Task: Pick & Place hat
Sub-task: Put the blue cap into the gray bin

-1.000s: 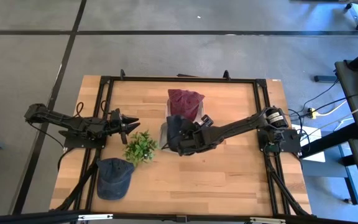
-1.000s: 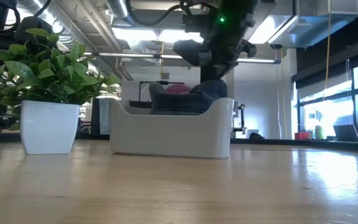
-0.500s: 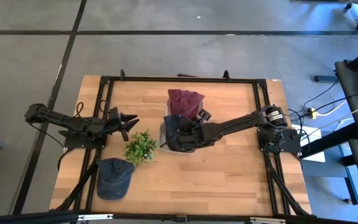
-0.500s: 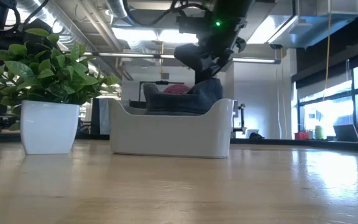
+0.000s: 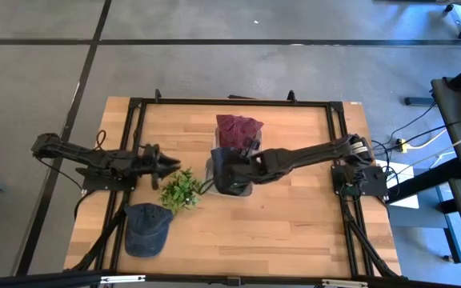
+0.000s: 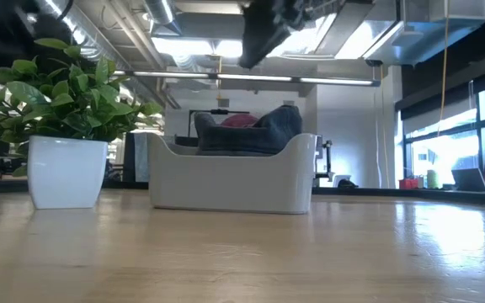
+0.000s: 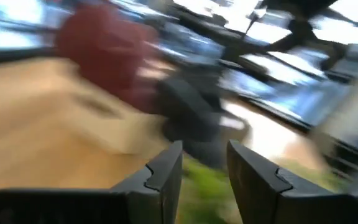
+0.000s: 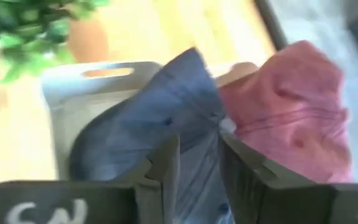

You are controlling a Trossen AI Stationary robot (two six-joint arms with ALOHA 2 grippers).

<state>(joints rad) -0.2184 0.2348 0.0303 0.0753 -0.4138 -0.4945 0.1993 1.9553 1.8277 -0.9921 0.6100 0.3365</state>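
Your right gripper sits just right of frame centre in the high view, over the white bin, its arm running off toward the right edge of the table; in the right wrist view its two dark fingers stand a narrow gap apart with nothing between them, and the cloth you see in that gap lies below, inside the bin. The dark blue hat lies in that bin at the middle of the frame, and in the low view it humps up above the bin's white rim, with the gripper dark and blurred at the top centre, clear above it. The maroon hat lies in the far part of the bin in the high view, overlapping its far edge, and in the right wrist view it fills the right half of the frame beside the blue one. A second blue cap lies flat on the wood at lower left of the high view, just below the potted plant, which stands just left of the bin. Your left gripper hangs at the left centre, just above and left of the plant, pointing toward the bin; the left wrist view shows its fingers slightly apart and empty, with everything beyond them blurred
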